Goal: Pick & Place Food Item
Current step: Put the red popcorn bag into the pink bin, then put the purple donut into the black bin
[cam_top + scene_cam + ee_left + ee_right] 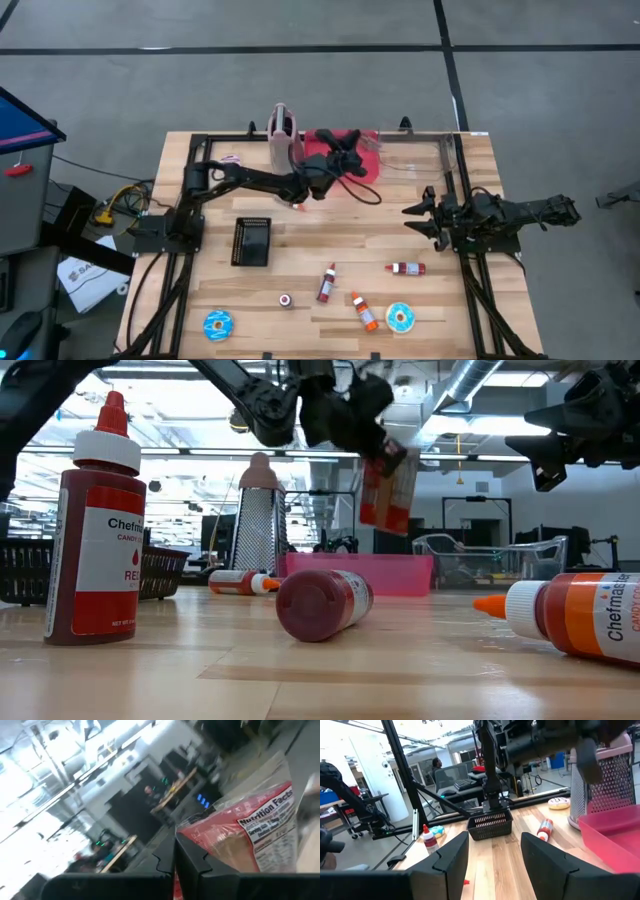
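The food item is a red-and-clear packet (388, 485) with a nutrition label (260, 822). It hangs in the air in front of the pink bin (360, 572). My left gripper (372, 435) is shut on it, and in the high view it reaches over the pink bin (372, 168) at the table's far middle (345, 152). My right gripper (425, 220) waits at the table's right side, its fingers open (492, 860) with nothing between them. My left gripper pinches the packet's upper end (384, 452) between its two fingers (187, 862). The fingers lie close to level. The packet hangs tilted below them, lifted clear of the table and the bin.
A pink-topped grater (283, 135) stands left of the bin, and a clear container (410, 155) lies to the bin's right. A black basket (252, 241) sits at centre left. Near the front edge lie sauce bottles (327, 283) (407, 268) (364, 312) and two donuts (218, 325) (401, 318).
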Robot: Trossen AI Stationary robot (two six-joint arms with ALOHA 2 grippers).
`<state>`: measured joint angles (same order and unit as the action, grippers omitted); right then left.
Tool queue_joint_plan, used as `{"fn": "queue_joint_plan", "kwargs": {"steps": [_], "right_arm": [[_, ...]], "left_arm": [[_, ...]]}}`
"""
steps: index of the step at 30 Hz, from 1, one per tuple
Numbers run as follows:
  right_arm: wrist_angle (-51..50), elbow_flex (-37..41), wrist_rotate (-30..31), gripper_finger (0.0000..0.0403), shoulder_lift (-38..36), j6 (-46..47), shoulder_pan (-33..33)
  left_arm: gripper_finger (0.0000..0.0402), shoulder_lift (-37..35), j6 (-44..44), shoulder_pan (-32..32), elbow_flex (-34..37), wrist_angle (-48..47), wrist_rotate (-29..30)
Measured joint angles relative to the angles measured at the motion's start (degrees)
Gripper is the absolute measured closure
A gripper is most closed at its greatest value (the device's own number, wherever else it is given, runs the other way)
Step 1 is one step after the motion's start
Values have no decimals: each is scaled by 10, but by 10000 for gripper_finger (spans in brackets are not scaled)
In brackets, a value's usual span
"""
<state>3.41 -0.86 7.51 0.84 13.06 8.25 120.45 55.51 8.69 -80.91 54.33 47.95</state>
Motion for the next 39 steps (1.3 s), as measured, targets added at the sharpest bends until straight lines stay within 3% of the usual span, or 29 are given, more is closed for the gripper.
{"fn": "queue_joint_plan", "kwargs": {"steps": [8,24,29,33,39], "right_arm": [[-4,0,0,228,0,0,0],[-4,0,0,228,0,5,0],[-4,0,0,228,0,5,0],[-4,0,0,228,0,5,0],[-4,0,-1,228,0,5,0]], "left_arm": [[401,24,8,19,-5,-4,66],[401,24,-26,38,-5,-31,52],[398,23,-80,47,-4,-78,44],[366,23,-112,49,-4,-105,36],[271,23,-115,44,-5,-106,26]]}}
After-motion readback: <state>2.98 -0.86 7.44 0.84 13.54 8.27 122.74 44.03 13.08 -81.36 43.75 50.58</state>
